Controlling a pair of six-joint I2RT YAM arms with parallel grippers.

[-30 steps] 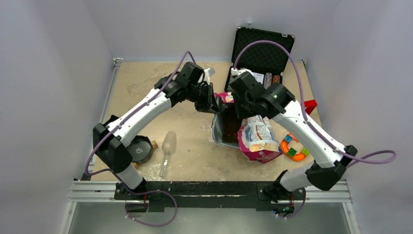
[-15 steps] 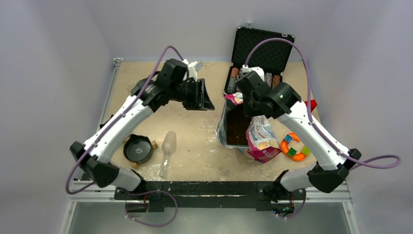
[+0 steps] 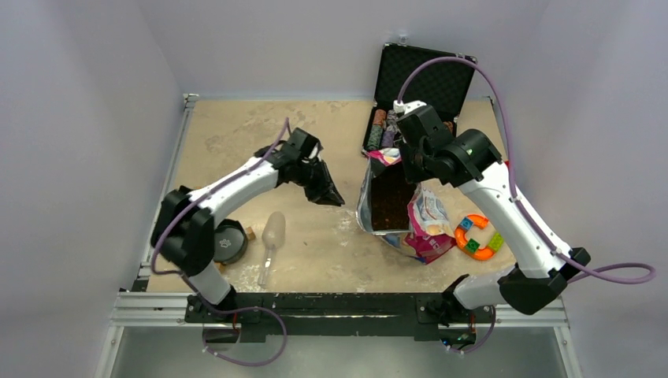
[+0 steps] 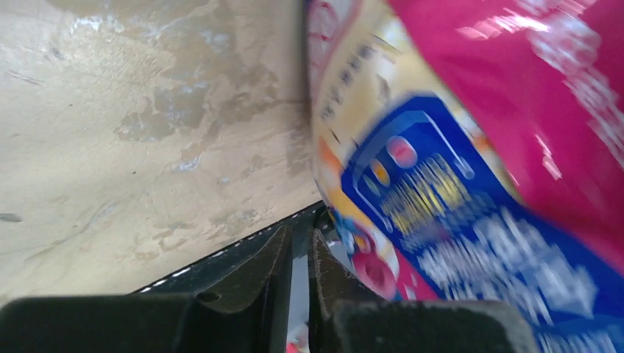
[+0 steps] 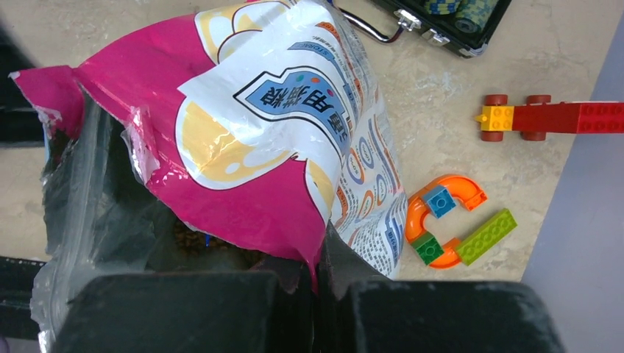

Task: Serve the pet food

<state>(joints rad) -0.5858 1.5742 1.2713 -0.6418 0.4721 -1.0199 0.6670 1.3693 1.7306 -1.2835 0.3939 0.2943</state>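
Sandy tabletop between pale booth walls: 1 arm grips the open bag of pet food.
Top view: on the table (image 3: 236, 134) a pink bag (image 3: 425, 224) stands with its mouth gaping upward and the pet food (image 3: 388, 201) dark inside it. The right gripper (image 3: 408, 169) is clamped on the bag's far rim. The left gripper (image 3: 327, 193) hangs near the bag's left side, apart from it. A clear scoop (image 3: 272, 232) and a black bowl (image 3: 224, 240) lie by the left arm's base. Left wrist view: the jaws stand a narrow slit apart with nothing between them, and the bag is blurred alongside. Right wrist view: the jaws pinch the bag's pink edge, with pet food glimpsed inside.
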